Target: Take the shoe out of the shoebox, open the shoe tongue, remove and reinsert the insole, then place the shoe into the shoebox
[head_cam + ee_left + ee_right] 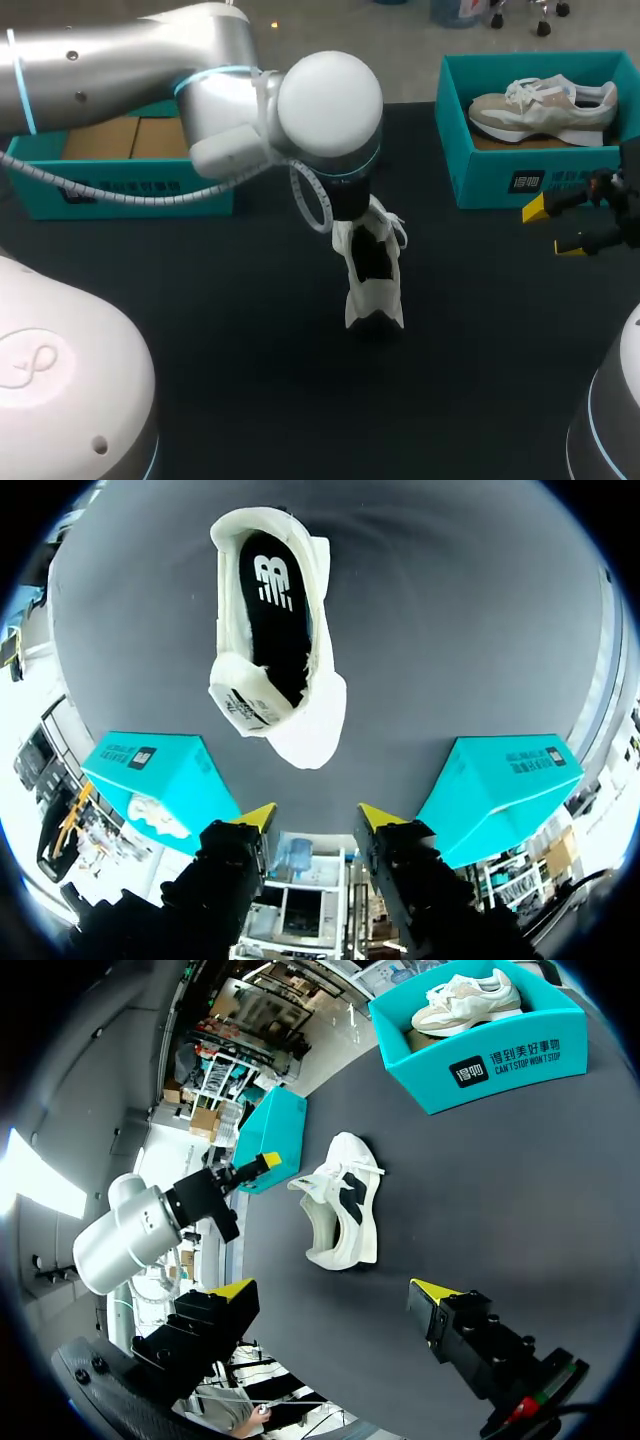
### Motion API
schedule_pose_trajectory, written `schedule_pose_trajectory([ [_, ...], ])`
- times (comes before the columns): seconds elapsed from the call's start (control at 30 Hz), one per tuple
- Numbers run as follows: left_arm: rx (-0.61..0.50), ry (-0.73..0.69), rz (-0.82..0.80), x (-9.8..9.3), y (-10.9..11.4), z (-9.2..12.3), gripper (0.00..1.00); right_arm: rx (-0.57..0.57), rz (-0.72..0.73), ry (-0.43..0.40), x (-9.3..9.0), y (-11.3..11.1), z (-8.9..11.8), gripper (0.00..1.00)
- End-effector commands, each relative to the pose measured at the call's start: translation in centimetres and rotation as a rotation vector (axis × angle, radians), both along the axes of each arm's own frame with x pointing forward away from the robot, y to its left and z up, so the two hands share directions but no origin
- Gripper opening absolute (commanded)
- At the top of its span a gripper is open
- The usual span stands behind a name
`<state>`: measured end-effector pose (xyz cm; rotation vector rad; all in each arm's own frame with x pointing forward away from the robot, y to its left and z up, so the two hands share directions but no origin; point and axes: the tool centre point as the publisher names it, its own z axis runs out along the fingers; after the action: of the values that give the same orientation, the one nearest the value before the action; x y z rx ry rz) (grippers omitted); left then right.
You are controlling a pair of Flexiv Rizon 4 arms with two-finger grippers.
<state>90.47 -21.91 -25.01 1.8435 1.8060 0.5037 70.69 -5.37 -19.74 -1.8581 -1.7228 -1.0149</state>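
A white shoe (370, 265) with a black insole (275, 595) sits alone on the dark table, near the middle. In the left wrist view I look down into its opening. My left gripper (318, 818) hovers above the shoe, its fingers apart with nothing between them. In the head view the left arm's wrist (330, 105) hides those fingers. My right gripper (555, 230) stands wide open at the table's right side, well away from the shoe (345, 1210). The teal shoebox (500, 185) at the back right holds a second, beige shoe (545, 110).
A second teal box (120, 190) with brown card inside stands at the back left, under my left arm. Bare dark tabletop (240, 350) surrounds the shoe in front and on both sides.
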Motion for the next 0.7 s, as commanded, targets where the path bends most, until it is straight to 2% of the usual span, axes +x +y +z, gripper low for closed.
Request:
schedule_pose_trajectory([
  [0.03,0.004,0.005,-0.017,0.2,-0.2,0.2,0.00,-0.004,-0.002,0.001,-0.1,0.1,0.0,1.00],
  [0.17,0.004,0.016,-0.033,0.2,-0.7,-0.4,0.00,-0.004,-0.002,0.001,-0.1,0.1,0.0,1.00],
  [0.4,-0.013,0.062,-0.042,1.1,-1.7,-3.2,0.00,-0.004,-0.002,0.001,-0.1,0.1,0.0,1.00],
  [0.6,-0.013,0.101,-0.079,1.1,-2.3,-5.5,0.00,-0.004,-0.002,0.001,-0.1,0.1,0.0,1.00],
  [0.7,-0.010,0.133,-0.084,0.6,-2.4,-6.0,0.00,-0.004,-0.002,0.001,-0.1,0.1,0.0,1.00],
])
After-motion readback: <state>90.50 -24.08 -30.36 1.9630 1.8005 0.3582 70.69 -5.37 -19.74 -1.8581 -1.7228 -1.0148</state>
